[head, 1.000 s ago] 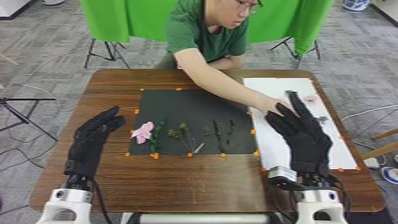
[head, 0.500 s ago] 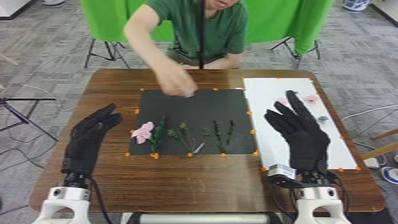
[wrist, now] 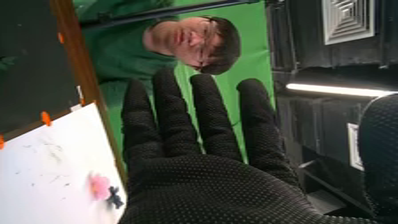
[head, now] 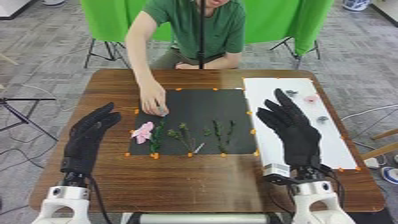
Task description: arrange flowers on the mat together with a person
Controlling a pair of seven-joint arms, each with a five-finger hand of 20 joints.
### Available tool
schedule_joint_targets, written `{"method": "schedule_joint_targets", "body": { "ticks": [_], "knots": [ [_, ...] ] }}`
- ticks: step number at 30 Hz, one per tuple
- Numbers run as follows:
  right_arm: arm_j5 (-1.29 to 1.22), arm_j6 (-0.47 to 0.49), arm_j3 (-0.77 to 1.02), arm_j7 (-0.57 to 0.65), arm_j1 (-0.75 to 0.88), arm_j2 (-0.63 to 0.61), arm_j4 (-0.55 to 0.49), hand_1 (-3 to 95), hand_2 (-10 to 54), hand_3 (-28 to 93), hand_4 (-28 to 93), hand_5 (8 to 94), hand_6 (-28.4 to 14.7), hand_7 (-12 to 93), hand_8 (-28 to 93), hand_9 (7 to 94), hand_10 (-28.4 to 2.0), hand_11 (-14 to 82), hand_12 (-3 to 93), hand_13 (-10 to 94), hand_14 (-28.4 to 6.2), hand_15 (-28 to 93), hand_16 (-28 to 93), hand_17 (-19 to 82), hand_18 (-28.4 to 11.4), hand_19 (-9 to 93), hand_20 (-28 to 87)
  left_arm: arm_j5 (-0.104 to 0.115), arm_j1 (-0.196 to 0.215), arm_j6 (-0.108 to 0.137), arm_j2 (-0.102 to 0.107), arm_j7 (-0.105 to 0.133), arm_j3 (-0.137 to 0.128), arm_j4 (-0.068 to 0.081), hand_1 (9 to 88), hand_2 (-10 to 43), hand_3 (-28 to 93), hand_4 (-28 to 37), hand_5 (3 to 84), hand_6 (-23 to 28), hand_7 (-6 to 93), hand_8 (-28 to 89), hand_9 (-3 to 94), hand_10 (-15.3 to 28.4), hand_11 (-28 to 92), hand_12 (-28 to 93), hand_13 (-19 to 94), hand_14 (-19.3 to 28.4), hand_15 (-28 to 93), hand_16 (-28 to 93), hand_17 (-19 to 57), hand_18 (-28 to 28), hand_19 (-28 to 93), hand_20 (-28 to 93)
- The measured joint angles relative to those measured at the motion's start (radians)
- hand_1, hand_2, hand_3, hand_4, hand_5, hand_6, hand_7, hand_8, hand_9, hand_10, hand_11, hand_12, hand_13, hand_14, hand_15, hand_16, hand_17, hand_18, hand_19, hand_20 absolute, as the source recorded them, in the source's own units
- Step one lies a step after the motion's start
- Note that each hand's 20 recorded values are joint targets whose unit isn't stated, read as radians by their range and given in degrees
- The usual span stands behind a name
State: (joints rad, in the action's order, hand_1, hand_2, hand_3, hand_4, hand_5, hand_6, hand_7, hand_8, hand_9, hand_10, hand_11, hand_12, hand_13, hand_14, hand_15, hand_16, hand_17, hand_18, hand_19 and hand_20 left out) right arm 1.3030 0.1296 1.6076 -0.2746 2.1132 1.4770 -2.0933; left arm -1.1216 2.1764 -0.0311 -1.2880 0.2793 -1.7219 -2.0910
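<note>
In the head view, the person's hand has swung from the middle of the black mat's far edge to its far left part, and now pinches a small greyish piece just beyond the pink flower. That probably means a bloom is about to join the left green sprig. The robot's right hand has edged inward over the white sheet, fingers straight and slightly spread; the left hand is held upright beside the mat, fingers loosely extended and close together. Neither pinches anything. On the mat I count 1 pink flower, 3 groups of green sprigs and 1 thin white stick. On the sheet lie 3 small blooms: 1 dark, 1 pink, 1 grey. So more placing seems due.

In the right wrist view, the right hand's 4 fingers stand straight and apart, holding nothing. Beyond it, 1 pink and 1 dark bloom lie side by side on the sheet.
</note>
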Motion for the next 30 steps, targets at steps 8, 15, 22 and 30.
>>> {"method": "schedule_joint_targets", "body": {
  "ticks": [8,15,22,30],
  "knots": [
    [0.006,0.001,0.000,0.002,-0.004,0.001,0.003,4.0,7.3,76,-20,33.9,0.6,8,-9,39.3,-14.5,3.8,10.3,34,-16.4,9,20,19,-15.1,10,28,0.000,0.001,0.000,-0.005,0.006,-0.005,0.000,28.4,-9.5,62,-18.3,43.3,3.4,13.4,-6,43.4,12.7,19,16,34,16.3,13,5,4.4,12.0,6,17],
    [0.008,0.000,0.001,0.003,-0.004,0.002,0.004,5.1,5.9,76,-20,34.9,0.4,8,-9,39.5,-14.7,4.0,10.4,34,-15.0,9,19,20,-15.0,9,28,0.001,0.002,0.000,-0.007,0.006,-0.005,0.000,27.4,-9.5,61,-19.6,43.4,3.5,13.0,-6,43.5,12.6,19,16,34,16.4,13,5,4.4,12.0,5,16],
    [0.035,0.001,0.015,0.002,-0.006,0.002,0.004,16.6,-5.4,77,-18,38.1,-0.6,11,-9,41.3,-15.5,5.5,16.1,35,-13.1,10,18,21,-14.0,12,30,0.003,0.008,0.001,-0.008,0.006,-0.004,-0.001,27.6,-9.5,61,-19.7,43.5,3.5,13.1,-6,43.5,12.7,19,16,34,16.5,13,5,4.4,12.0,5,16],
    [0.433,-0.256,0.096,-0.002,-0.064,-0.112,0.012,25.0,-9.5,73,-20,45.1,-2.8,14,-9,47.4,-17.3,16.0,22.2,53,-13.6,16,21,33,-14.3,41,40,0.003,0.014,0.001,-0.012,0.002,-0.004,-0.001,27.9,-9.5,61,-19.2,43.5,3.6,12.9,-6,43.4,12.7,19,16,34,16.5,13,5,4.3,12.1,6,16]
  ]
}}
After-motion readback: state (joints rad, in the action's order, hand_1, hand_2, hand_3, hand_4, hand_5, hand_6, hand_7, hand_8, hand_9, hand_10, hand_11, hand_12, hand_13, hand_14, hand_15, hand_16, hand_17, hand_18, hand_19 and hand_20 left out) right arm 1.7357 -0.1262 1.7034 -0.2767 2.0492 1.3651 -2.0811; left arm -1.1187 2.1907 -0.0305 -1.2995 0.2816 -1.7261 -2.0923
